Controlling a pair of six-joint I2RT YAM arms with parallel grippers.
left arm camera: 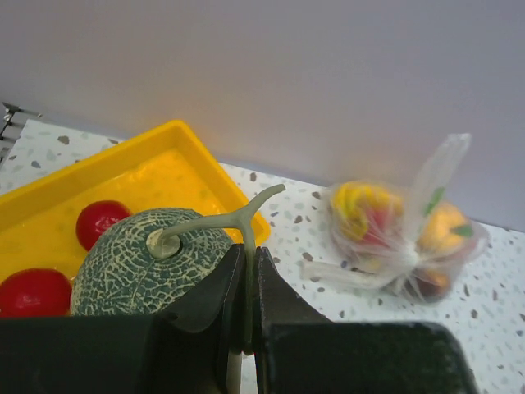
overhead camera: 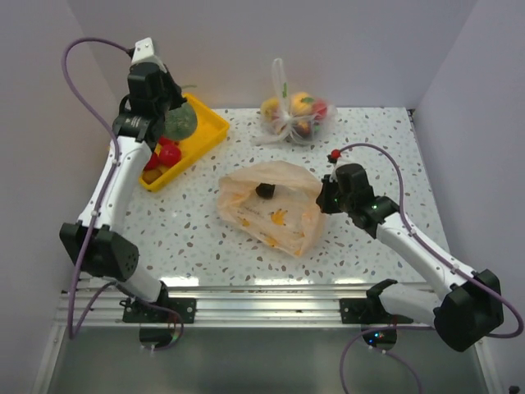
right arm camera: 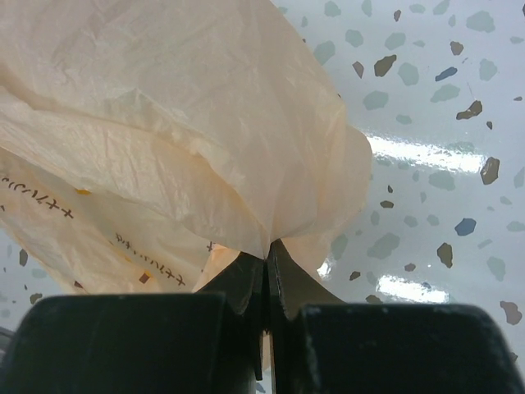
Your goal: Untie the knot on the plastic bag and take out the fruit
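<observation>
Our left end effector is clamped on the stem of the green melon, holding it over the yellow tray at upper left, apparently to set it beside the red fruits. Our right end effector pinches the plastic bag edge at centre frame, likely steadying its open mouth, where one dark fruit sits.

Bright, soft light; glare on the table; clear bag blurred.
</observation>
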